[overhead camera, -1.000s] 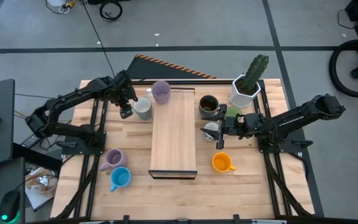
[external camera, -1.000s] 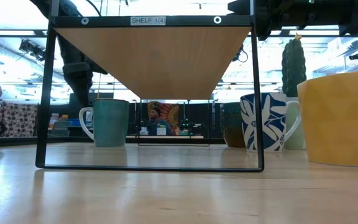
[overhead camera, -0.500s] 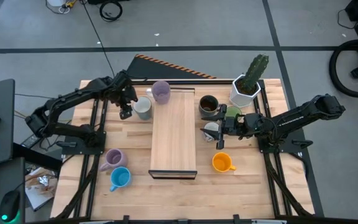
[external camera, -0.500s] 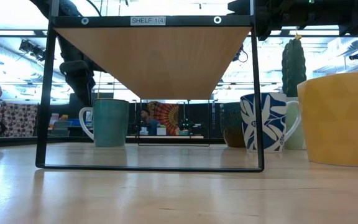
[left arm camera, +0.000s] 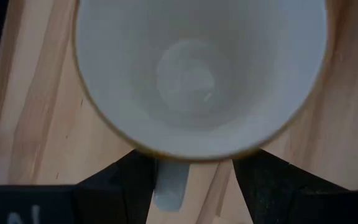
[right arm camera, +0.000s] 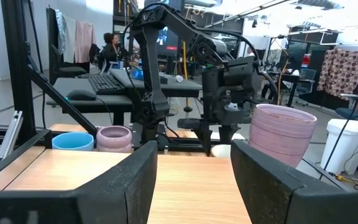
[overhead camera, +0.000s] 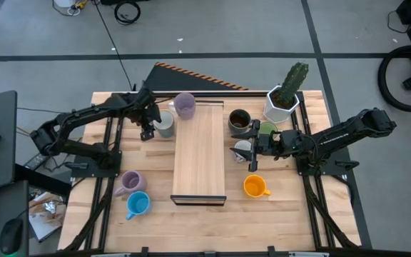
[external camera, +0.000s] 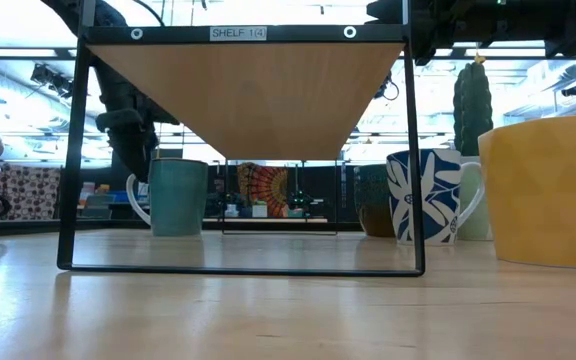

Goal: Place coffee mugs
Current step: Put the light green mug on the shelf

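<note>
A light green mug [overhead camera: 164,125] stands on the table left of the wooden shelf [overhead camera: 200,153]. My left gripper [overhead camera: 147,130] points down over its handle [left arm camera: 169,184]. It is open, one finger [left arm camera: 122,180] on each side of the handle, and I see no touch. A purple mug [right arm camera: 281,134] stands on the shelf's far left corner. My right gripper [overhead camera: 252,153] hangs level at the shelf's right edge, open and empty, above a white patterned mug [external camera: 423,197]. A dark brown mug [overhead camera: 239,121], an orange mug [overhead camera: 255,187], a second purple mug [overhead camera: 130,182] and a blue mug [overhead camera: 138,205] rest on the table.
A white pot with a cactus [overhead camera: 284,100] stands at the far right. Another green mug [overhead camera: 266,130] sits beside the right arm. The shelf's black frame [external camera: 73,150] stands between the two groups of mugs. Dark arm mounts line both table sides.
My left gripper has sunk toward the light green mug and drawn closer to its handle, rolling a little. Its fingers have stayed open. The mugs have not moved.
</note>
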Controlling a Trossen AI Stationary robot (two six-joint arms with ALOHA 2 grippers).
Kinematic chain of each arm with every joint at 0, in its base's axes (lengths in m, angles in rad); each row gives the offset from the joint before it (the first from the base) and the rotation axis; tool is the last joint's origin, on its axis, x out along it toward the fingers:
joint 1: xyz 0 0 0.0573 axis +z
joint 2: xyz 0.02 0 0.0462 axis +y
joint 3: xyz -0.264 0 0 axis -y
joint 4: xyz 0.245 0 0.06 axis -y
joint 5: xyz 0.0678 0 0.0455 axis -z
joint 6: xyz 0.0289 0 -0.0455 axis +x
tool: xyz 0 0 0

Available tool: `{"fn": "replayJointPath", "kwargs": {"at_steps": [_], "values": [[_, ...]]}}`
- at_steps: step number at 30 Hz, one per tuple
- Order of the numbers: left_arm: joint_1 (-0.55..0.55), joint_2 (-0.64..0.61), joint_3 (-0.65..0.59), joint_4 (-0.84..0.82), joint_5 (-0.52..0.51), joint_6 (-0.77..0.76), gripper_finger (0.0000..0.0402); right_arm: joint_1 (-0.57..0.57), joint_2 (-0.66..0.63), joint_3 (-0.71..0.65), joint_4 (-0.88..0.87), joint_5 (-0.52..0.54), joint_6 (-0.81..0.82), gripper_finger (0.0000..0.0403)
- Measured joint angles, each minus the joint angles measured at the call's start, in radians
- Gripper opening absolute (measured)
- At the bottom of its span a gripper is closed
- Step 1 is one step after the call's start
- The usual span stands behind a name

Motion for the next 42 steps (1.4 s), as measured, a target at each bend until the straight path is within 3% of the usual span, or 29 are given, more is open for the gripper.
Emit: {"fn": "replayJointPath", "kwargs": {"at_steps": [13,23,34,42], "values": [[-0.004,0.108,-0.001,0.023,-0.002,0.0,0.0212,0.0,0.0,0.0,0.0,0.0,0.0,0.021],[-0.004,0.112,-0.001,-0.003,-0.002,-0.001,0.0211,0.0,0.0,0.0,0.0,0.0,0.0,0.021],[-0.004,0.112,-0.001,-0.016,-0.002,-0.005,0.0142,0.0,0.0,0.0,0.0,0.0,0.0,0.021],[-0.004,0.112,-0.001,-0.028,-0.002,-0.004,0.0115,0.0,0.0,0.0,0.0,0.0,0.0,0.021]]}}
